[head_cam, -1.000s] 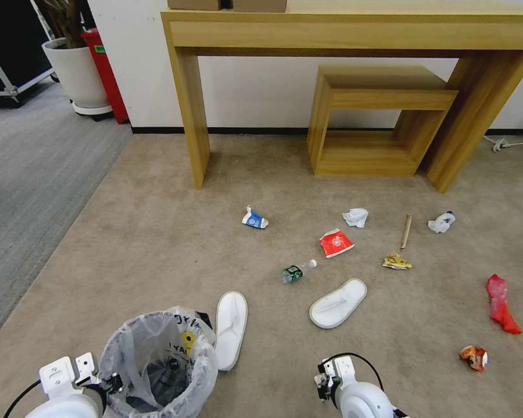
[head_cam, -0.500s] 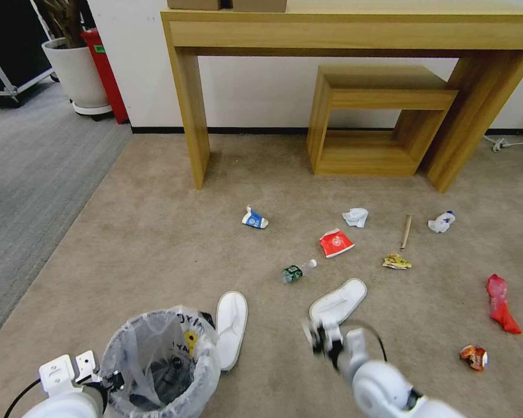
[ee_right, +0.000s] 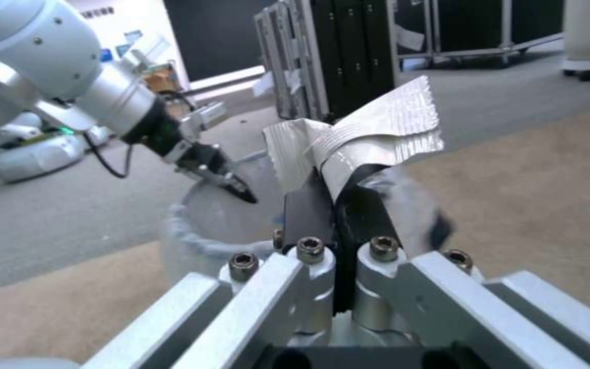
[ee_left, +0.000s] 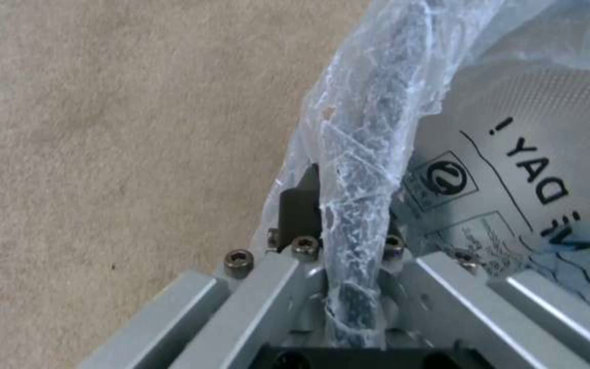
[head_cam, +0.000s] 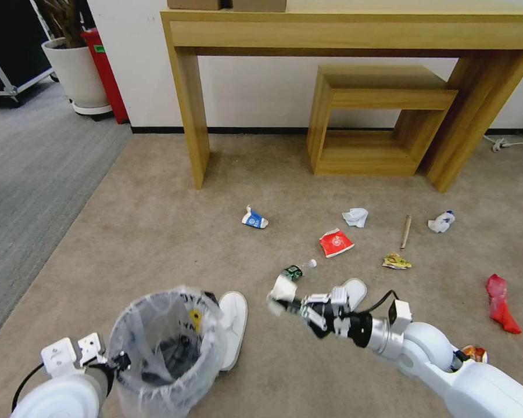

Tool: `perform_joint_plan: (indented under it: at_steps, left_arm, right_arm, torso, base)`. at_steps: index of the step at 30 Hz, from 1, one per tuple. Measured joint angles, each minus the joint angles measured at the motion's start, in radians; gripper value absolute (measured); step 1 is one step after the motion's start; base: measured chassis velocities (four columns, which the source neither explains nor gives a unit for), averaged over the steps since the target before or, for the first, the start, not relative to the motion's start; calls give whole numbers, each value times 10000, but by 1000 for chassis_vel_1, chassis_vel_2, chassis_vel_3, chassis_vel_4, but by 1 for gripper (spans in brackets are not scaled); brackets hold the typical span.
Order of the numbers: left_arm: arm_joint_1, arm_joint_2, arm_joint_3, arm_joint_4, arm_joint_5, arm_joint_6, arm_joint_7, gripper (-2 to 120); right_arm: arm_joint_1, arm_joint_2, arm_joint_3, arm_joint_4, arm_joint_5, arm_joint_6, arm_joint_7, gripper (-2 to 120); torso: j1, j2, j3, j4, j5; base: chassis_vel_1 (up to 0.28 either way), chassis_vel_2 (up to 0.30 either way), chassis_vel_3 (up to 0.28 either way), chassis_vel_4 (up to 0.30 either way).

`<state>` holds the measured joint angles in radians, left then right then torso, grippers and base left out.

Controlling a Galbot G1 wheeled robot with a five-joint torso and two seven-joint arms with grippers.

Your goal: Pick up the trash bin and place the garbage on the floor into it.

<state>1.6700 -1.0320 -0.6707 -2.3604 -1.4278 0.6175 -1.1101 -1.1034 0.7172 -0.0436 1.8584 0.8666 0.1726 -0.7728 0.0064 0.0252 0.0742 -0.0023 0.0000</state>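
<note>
My left gripper (head_cam: 121,362) (ee_left: 344,215) is shut on the rim of the trash bin (head_cam: 165,348) (ee_left: 366,148), pinching its lettered plastic liner. Just right of the bin's mouth, my right gripper (head_cam: 293,303) (ee_right: 336,197) is shut on a whitish wrapper (head_cam: 283,288) (ee_right: 360,136); the bin (ee_right: 199,230) lies beyond it. On the carpet lie a white slipper (head_cam: 232,328) beside the bin, a second slipper (head_cam: 354,288) partly behind my right arm, a clear bottle (head_cam: 298,270), a red cup (head_cam: 336,242), a blue-white carton (head_cam: 254,219), tissue wads (head_cam: 355,217), a stick (head_cam: 406,231) and wrappers (head_cam: 500,303).
A tall wooden console table (head_cam: 354,35) stands against the far wall with a low wooden shelf (head_cam: 378,116) under it. A potted plant (head_cam: 75,69) and a red object (head_cam: 106,75) stand at the far left, on grey carpet.
My right arm has swung up and forward from the bottom edge towards the bin, carrying the whitish wrapper. The bin has risen in my left gripper.
</note>
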Motion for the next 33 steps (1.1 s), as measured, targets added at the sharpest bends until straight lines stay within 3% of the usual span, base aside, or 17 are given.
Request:
perform_joint_plan:
  at_steps: [7, 15, 21, 29, 33]
  left_arm:
    - [-19, 182, -189, -55, -240, -24, -90, 0]
    - [-23, 369, -380, -70, -444, -59, -124, 0]
    - [-37, 483, -518, 58, -554, -88, -166, 0]
    - [-22, 510, -566, 135, -572, -97, -176, 0]
    - [0, 469, -534, 181, -558, -105, -187, 0]
  right_arm:
    - [826, 371, -973, -58, 466, 44, 395, 0]
    - [3006, 786, -3018, -461, 970, 44, 692, 0]
    - [5146, 1833, -5192, -1333, 1362, 95, 1271, 0]
    - [6058, 2852, -6596, -2387, 1441, 111, 1727, 0]
    - [6407, 3943, -7406, -3190, 1451, 192, 2202, 0]
  torso:
    - [0, 0, 0, 2, 0]
    - [0, 0, 0, 2, -2]
    - [1, 0, 0, 3, 0]
    - [0, -1, 0, 3, -2]
    - [0, 0, 0, 1, -1]
  base:
    - [0, 0, 0, 0]
    - [0, 0, 0, 0]
    - [0, 0, 0, 0]
    - [0, 0, 0, 0]
    - [0, 0, 0, 0]
